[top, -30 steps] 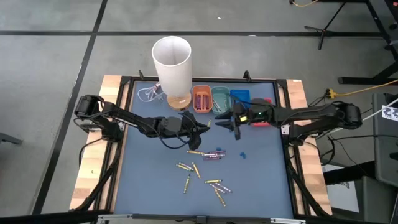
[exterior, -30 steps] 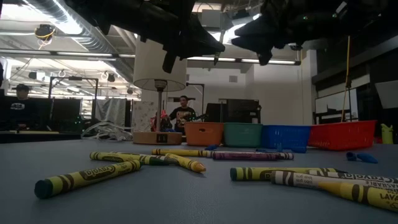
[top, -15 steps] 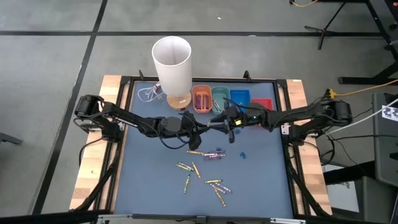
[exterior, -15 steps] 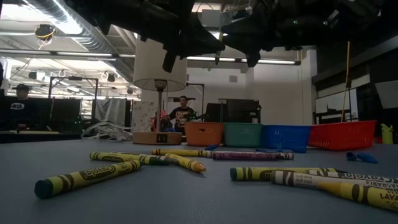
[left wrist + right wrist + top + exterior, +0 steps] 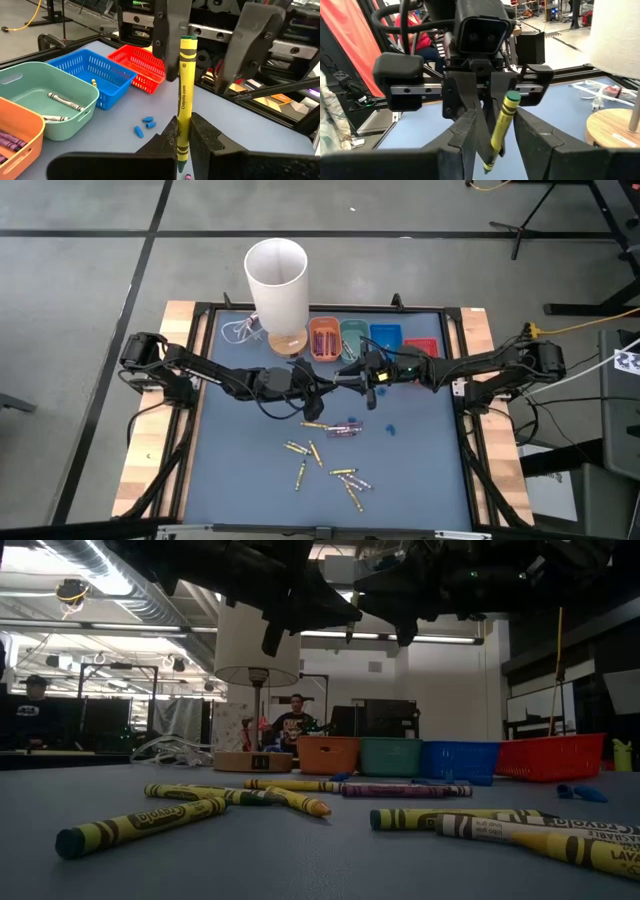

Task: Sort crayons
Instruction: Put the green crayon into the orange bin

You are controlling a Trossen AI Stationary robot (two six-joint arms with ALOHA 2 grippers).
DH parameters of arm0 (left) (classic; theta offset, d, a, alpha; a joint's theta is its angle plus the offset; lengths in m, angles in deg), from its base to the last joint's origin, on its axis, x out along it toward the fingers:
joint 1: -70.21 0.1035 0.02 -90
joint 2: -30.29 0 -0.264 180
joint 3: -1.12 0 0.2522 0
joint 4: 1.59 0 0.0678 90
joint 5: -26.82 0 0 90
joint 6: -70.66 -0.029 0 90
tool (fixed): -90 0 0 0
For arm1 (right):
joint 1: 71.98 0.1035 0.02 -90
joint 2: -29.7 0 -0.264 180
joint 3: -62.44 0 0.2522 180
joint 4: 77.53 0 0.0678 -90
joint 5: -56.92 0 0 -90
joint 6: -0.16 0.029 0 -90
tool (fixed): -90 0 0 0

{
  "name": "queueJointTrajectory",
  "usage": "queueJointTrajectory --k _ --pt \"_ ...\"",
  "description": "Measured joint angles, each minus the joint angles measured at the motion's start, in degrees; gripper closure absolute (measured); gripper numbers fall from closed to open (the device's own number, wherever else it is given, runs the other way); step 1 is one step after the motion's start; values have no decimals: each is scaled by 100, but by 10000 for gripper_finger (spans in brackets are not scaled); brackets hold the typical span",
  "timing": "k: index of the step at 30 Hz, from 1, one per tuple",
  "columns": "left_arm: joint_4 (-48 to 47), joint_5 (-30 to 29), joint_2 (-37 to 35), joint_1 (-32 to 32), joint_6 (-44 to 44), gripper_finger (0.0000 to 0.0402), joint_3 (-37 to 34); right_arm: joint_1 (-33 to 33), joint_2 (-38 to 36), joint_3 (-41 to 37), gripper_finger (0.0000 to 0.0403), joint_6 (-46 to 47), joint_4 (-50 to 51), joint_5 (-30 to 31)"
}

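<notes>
A yellow crayon (image 5: pixel 184 95) stands nearly upright in my left gripper (image 5: pixel 184 135), which is shut on it above the middle of the table (image 5: pixel 335 383). My right gripper (image 5: pixel 496 117) faces it from the table's right (image 5: pixel 352 372). It is open, with one finger on each side of the crayon's (image 5: pixel 501 125) upper part; I cannot tell whether they touch it. Several more crayons (image 5: pixel 325 450) lie loose on the blue mat (image 5: pixel 140 825). My left gripper pinches the yellow crayon's lower shaft (image 5: pixel 183 142) between its two fingers, just above the pointed end. The fingers come about level from the table's left and lie across the crayon. The crayon stands slightly tilted, flat end up, lifted clear of the table.
Orange (image 5: pixel 324 338), green (image 5: pixel 354 336), blue (image 5: pixel 386 334) and red (image 5: pixel 420 343) trays stand in a row at the far edge, some with crayons inside. A tall white cylinder (image 5: pixel 276 280) on a wooden base stands to their left. Small blue bits (image 5: pixel 392 427) lie on the mat.
My right gripper has moved toward the table's left and a little down, up to my left gripper. Its open fingers now stand around the crayon's upper part. The crayon has kept its place and tilt.
</notes>
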Motion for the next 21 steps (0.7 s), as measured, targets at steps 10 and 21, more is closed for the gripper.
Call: queueJointTrajectory --k 10,21 --pt "-7 2 2 0 0 393 -2 0 392 111 276 2 -69 -73" --pt "-29 33 7 -4 0 393 -7 -4 588 306 276 3 -73 -264"
